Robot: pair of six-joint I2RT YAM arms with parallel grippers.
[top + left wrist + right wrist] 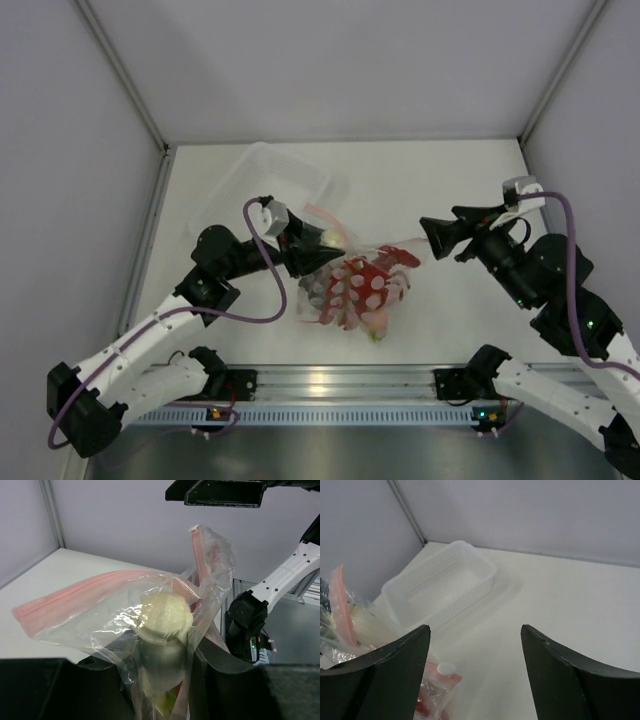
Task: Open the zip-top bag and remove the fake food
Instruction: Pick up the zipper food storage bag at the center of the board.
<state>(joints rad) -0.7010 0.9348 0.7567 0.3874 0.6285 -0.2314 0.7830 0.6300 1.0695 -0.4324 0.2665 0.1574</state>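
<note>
Top external: white table (450, 180) (zip-top bag (360, 285) at centre), grey walls (330, 60)

White-and-black arms (150, 345) — purple cables (262, 312)

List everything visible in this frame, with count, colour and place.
zip-top bag: one, clear with pink zip strip, table centre, lifted by the left hand
fake food: several, exact count unclear; mostly red, plus a cream round piece; inside the bag
tray: one, clear, back left of the table
table: one, white
left hand: one, black, shut on the bag
right hand: one, black, open and empty, right of the bag
</note>
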